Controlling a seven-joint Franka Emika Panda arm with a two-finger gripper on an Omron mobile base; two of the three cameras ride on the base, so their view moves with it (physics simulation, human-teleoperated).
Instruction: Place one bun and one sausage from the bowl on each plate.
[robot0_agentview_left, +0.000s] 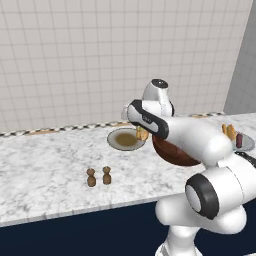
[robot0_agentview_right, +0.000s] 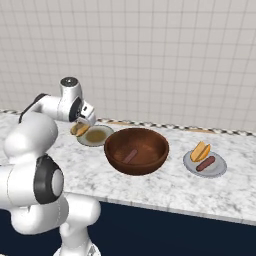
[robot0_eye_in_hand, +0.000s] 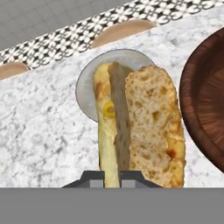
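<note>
Claw (robot0_eye_in_hand: 112, 175): holds the bun (robot0_eye_in_hand: 140, 127) tight, above the near plate (robot0_agentview_right: 95, 136), so the bun can drop there.
Bowl (robot0_agentview_right: 136, 150): sits mid worktop (robot0_agentview_right: 165, 190), one sausage (robot0_agentview_right: 130, 156) left inside.
Far plate (robot0_agentview_right: 205, 164): already full.

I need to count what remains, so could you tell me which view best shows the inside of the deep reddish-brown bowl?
The right base view: the deep reddish-brown bowl is open to view. The left base view hides most behind the arm; the hand view catches its rim.

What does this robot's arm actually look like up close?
The arm is made of smooth, rounded, glossy white shells, joined by dark black rings at the joints. A round white cap with a dark disc tops the wrist. The hand ends in two small dark grey fingertips.
</note>
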